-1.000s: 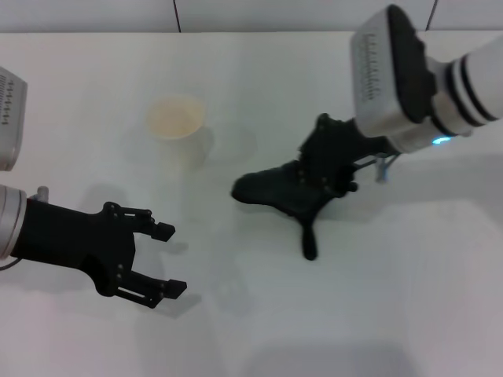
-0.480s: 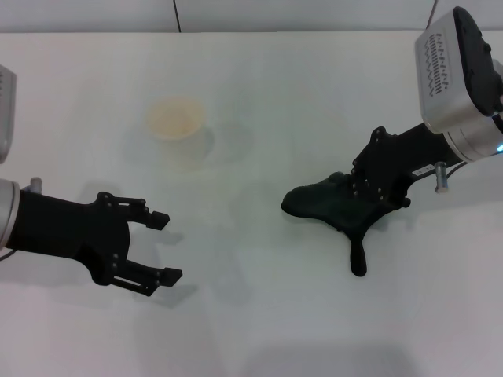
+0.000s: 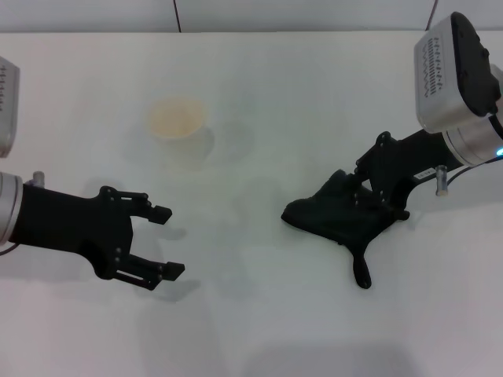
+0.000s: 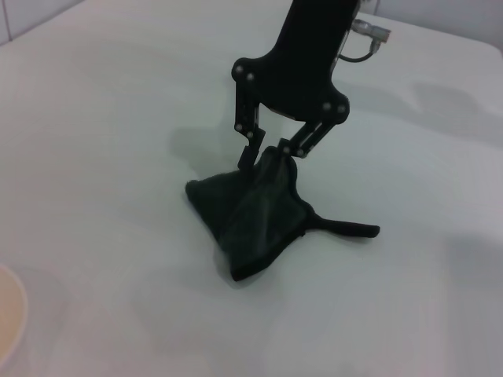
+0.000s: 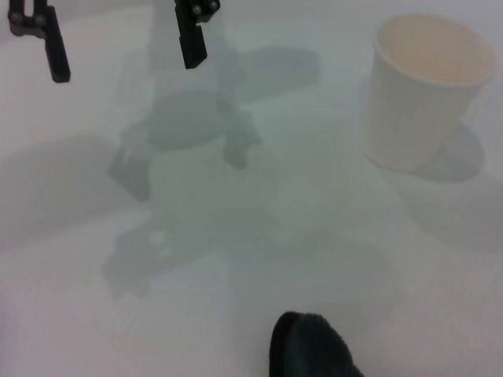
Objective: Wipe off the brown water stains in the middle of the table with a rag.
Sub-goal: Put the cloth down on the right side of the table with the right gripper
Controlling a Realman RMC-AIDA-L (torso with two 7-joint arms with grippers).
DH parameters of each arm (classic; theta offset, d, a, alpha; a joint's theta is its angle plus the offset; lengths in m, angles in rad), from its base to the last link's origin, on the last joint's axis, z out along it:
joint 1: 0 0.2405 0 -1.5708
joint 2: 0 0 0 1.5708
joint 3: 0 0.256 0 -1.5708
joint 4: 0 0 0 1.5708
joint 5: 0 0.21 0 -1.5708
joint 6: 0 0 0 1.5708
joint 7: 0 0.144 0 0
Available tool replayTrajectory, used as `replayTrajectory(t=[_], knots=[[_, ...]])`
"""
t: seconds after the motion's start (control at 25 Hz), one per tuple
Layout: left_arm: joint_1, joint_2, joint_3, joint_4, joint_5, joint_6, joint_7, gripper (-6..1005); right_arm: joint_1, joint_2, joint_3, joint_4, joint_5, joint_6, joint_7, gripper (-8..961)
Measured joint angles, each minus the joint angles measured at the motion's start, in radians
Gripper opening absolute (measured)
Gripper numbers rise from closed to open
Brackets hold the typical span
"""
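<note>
The dark rag (image 3: 334,218) lies bunched on the white table (image 3: 259,314) at the right, its narrow tail (image 3: 361,271) pointing toward me. My right gripper (image 3: 360,188) is starting to open at the rag's raised top fold. The left wrist view shows the rag (image 4: 251,216) and the right gripper (image 4: 269,155) opening at its peak. A corner of the rag (image 5: 310,349) shows in the right wrist view. My left gripper (image 3: 167,241) is open and empty, low over the table at the left; it also shows in the right wrist view (image 5: 122,55). No brown stain shows in any view.
A pale paper cup (image 3: 176,118) stands upright at the back left of the table, also in the right wrist view (image 5: 428,86); its rim (image 4: 8,314) shows in the left wrist view. A tiled wall edge (image 3: 236,16) runs along the far side.
My right gripper has dragged the rag to the right across the table, then nearly stopped. The left gripper has shifted only slightly and stays open.
</note>
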Motion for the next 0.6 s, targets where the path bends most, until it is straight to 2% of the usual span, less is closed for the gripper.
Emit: replayTrajectory(t=[0.08, 0.28, 0.52, 0.6], knots=[[0.0, -0.002, 0.0, -0.001, 0.001, -0.012, 0.0, 890, -0.003, 0.0, 0.007, -0.006, 0.01, -0.002, 0.001, 81], [0.002, -0.002, 0.0, -0.008, -0.002, -0.021, 0.004, 890, -0.013, -0.004, 0.06, -0.037, 0.055, -0.085, -0.003, 282], [0.007, -0.005, -0.022, -0.004, -0.004, -0.017, 0.014, 890, -0.072, -0.007, 0.153, -0.111, 0.061, -0.183, -0.027, 454], [0.01, -0.007, -0.036, -0.003, -0.01, -0.013, 0.023, 890, -0.087, -0.006, 0.191, -0.109, 0.072, -0.211, -0.048, 454]])
